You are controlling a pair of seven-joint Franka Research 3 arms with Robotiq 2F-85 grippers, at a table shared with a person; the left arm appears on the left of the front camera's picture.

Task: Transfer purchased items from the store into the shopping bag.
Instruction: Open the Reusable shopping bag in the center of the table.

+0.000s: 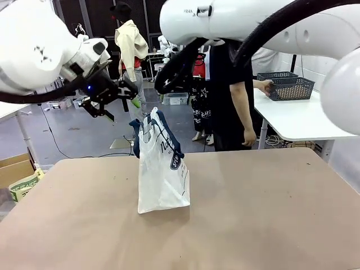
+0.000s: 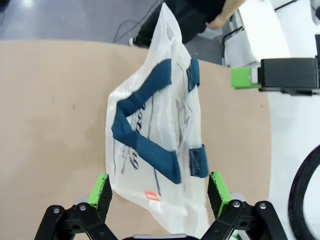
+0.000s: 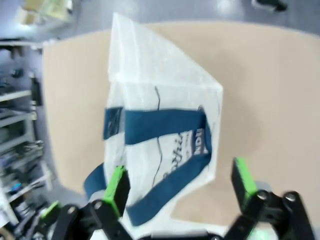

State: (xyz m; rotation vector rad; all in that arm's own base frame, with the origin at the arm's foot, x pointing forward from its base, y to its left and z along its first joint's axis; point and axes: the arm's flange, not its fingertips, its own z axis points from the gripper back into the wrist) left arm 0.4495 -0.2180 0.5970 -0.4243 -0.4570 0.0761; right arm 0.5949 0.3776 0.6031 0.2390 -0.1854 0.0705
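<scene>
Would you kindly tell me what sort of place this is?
Probably a robotics lab staged as a mock shop: a shopping bag stands on a brown table, a dark lattice basket sits on a white side table, and cables trail across the grey floor.

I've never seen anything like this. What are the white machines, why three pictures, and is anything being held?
Those are a left arm and a right arm of a robot, each ending in a two-finger gripper. The wide picture comes from a fixed camera looking across the table; the other two come from cameras on each wrist. On the table stands a white shopping bag with blue handles. The left gripper and right gripper hang open above it, holding nothing. Behind, a person has a hand at a dark basket.
</scene>
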